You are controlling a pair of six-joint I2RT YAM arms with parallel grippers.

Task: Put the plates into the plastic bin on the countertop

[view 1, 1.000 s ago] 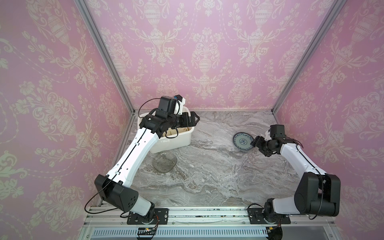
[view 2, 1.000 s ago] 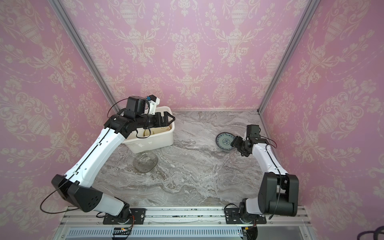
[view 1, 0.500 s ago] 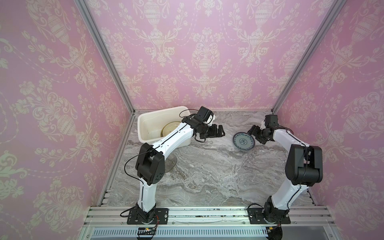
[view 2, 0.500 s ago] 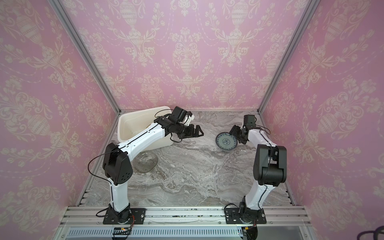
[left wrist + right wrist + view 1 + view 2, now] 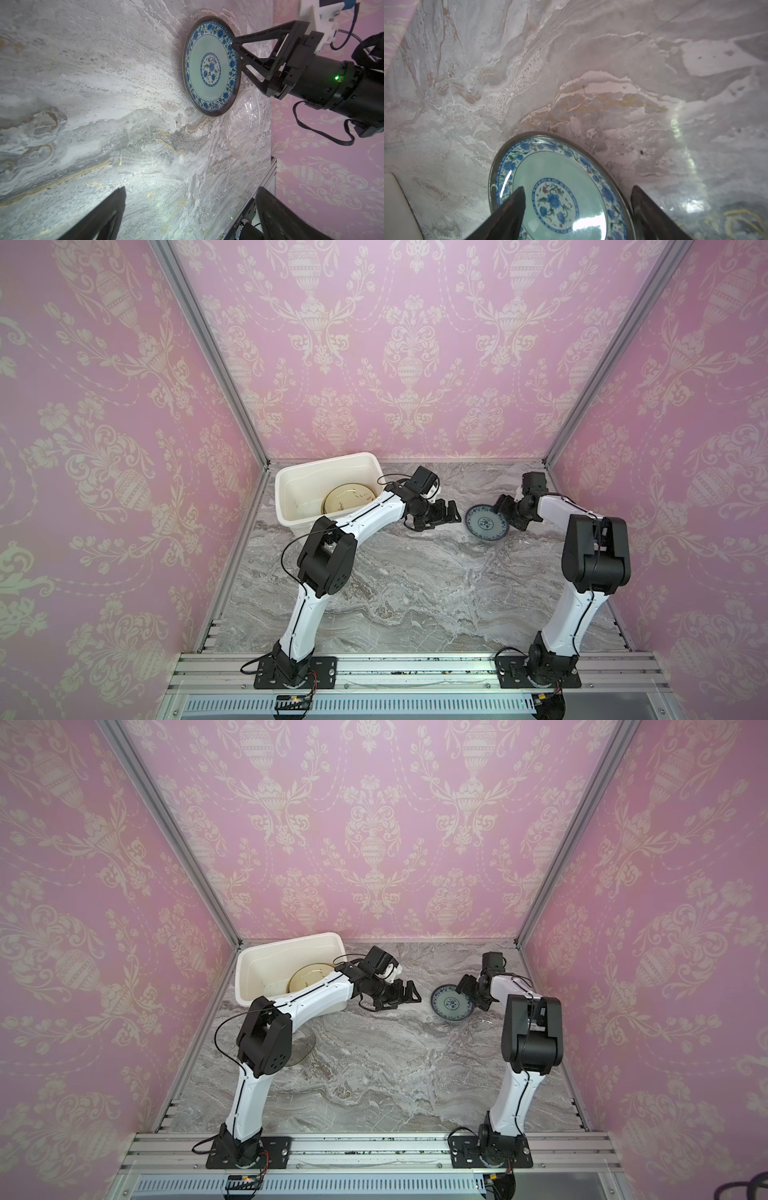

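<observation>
Everywhere pink damask walls [image 5: 395, 344] enclose the marbled countertop [image 5: 415, 593] (brownish veins).

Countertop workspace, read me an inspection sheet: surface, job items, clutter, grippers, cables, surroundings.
Surface: grey marble countertop, no spills seen.
Job's things: plastic bin, back left, holds a yellowish plate; blue-patterned plate, clear glass plate beside it, and grey glass plate under the left arm are outside.
Clutter: nothing seen.
Grippers: left gripper open, empty; right gripper with jaws open astride the blue-patterned plate's rim.
Cables: black cable loops hang off both arms.
Surroundings: pink patterned walls, metal rail in front.
</observation>
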